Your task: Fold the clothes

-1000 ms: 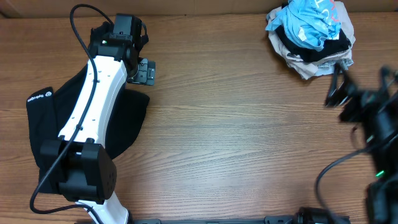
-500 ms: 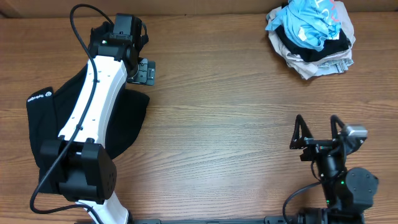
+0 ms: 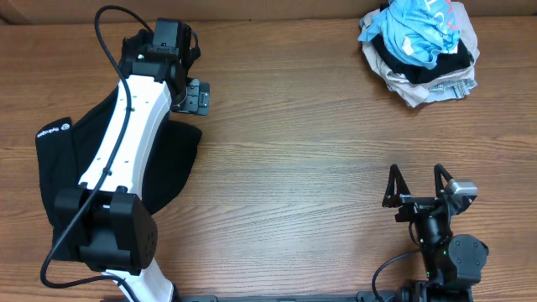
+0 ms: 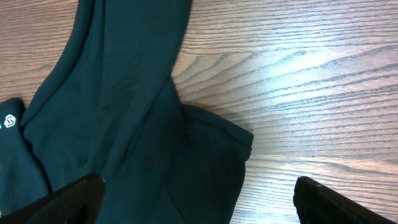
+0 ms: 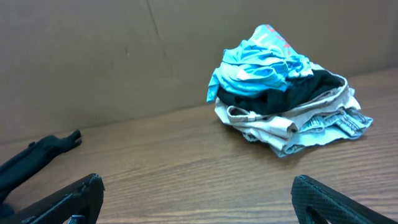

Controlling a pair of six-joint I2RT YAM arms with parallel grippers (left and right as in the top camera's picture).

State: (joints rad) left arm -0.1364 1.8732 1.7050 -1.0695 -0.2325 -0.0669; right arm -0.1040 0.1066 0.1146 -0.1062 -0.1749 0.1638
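A black garment with a white logo lies flat at the table's left, partly under my left arm; it fills about the left half of the left wrist view. A pile of clothes, blue on top, then black and beige, sits at the far right; it also shows in the right wrist view. My left gripper is open and empty above the garment's right edge, its fingertips spread wide. My right gripper is open and empty near the front right, fingertips over bare wood.
A brown cardboard wall stands along the table's far edge. The left arm's white link lies over the black garment. Bare wood lies between the garment and the pile.
My right arm has come down lower at the front right of the table, and its gripper is spread open. The left arm and black garment have not moved.
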